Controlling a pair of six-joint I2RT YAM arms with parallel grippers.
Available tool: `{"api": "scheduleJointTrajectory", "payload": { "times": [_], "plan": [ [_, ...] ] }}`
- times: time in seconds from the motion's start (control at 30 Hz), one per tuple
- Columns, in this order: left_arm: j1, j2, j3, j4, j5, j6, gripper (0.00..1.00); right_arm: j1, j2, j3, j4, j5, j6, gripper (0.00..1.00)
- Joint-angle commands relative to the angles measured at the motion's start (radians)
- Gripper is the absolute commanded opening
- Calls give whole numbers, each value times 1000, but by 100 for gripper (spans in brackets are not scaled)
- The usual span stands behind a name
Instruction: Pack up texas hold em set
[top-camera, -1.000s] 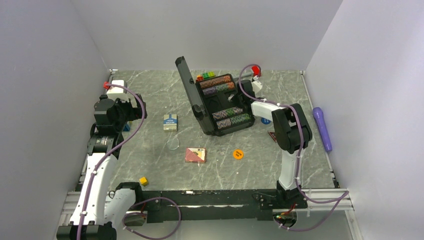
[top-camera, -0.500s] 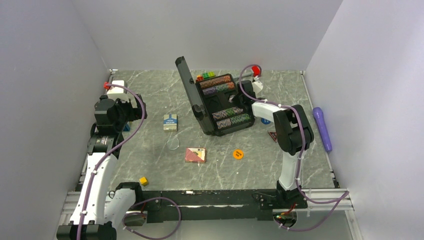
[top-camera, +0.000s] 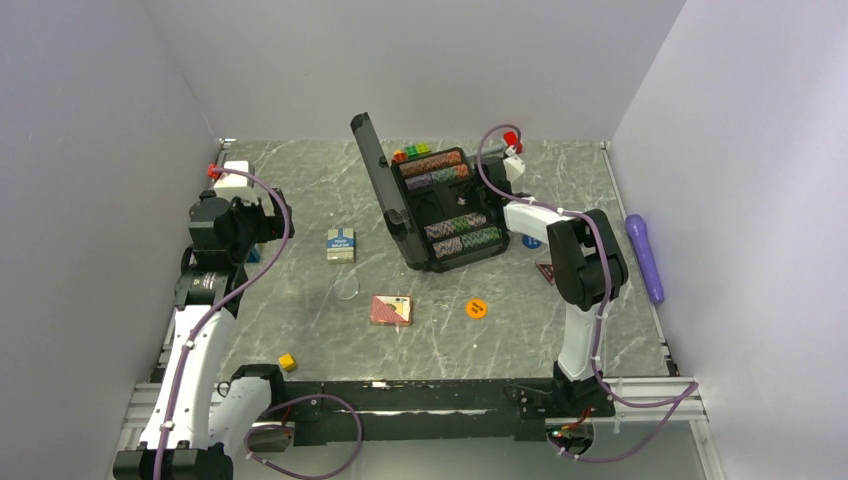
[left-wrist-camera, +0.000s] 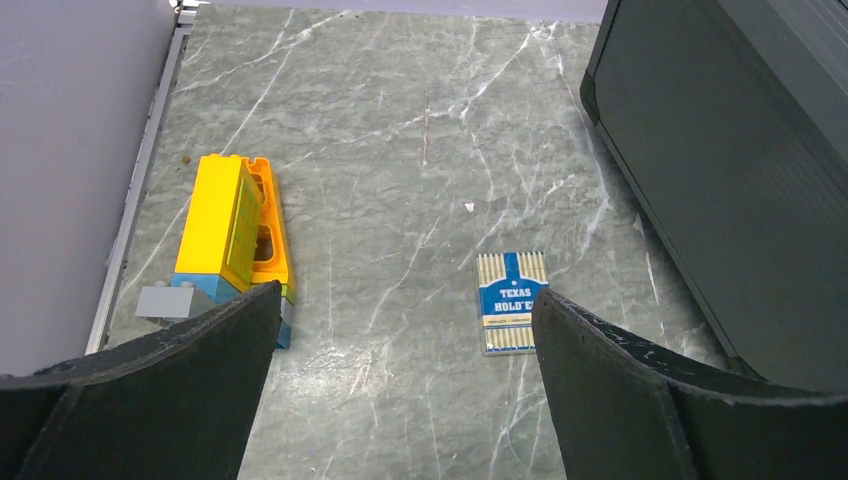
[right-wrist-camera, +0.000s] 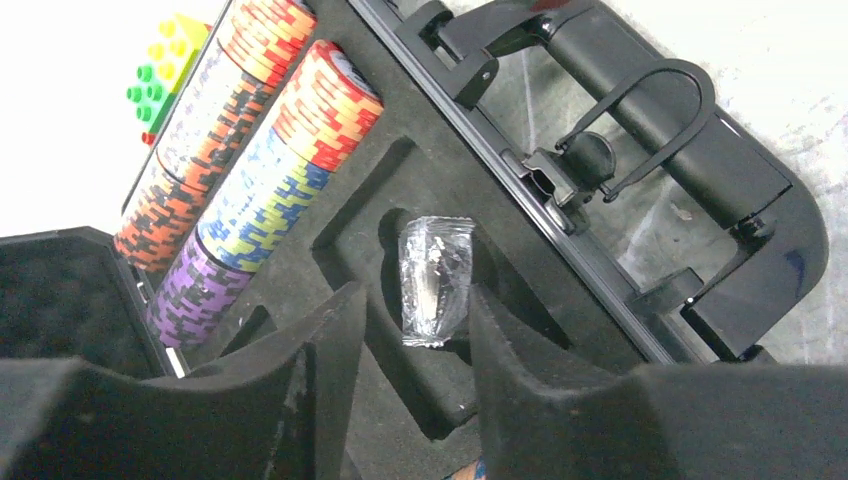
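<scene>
My right gripper (right-wrist-camera: 415, 303) stands partly open. Its fingers sit either side of a clear-wrapped packet (right-wrist-camera: 437, 280), which lies loose in a foam slot of the open briefcase (right-wrist-camera: 690, 165). Rows of chips (right-wrist-camera: 270, 180) fill the upper left. My left gripper (left-wrist-camera: 405, 385) is spread wide and empty over the table (left-wrist-camera: 400, 150), with the blue-white deck (left-wrist-camera: 511, 301) lying flat right of centre.

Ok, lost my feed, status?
Left tool open. Right tool open at clear plastic-wrapped packet in foam slot of black hard-plastic briefcase. Blue-white card deck outside. Nothing blocking.
</scene>
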Motion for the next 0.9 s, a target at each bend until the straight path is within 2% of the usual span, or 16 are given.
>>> {"api": "scheduleJointTrajectory", "payload": {
  "times": [0.0,0.13,0.33,0.47,0.73,0.87],
  "plan": [
    [1,2,24,20,-4,2,99,-1,-29,0,-22,-7,-71,51],
    [2,2,23,20,-4,2,99,-1,-52,3,-26,6,-116,58],
    [2,4,23,21,-8,2,99,-1,-118,-36,-7,69,-207,58],
    [3,7,22,21,-4,2,99,-10,-101,-4,1,-12,-308,49],
    [2,11,22,23,-8,4,99,-51,45,155,-65,-203,-404,26],
    [2,14,21,24,-8,5,99,-60,95,187,-54,-258,-425,23]
  ]
}}
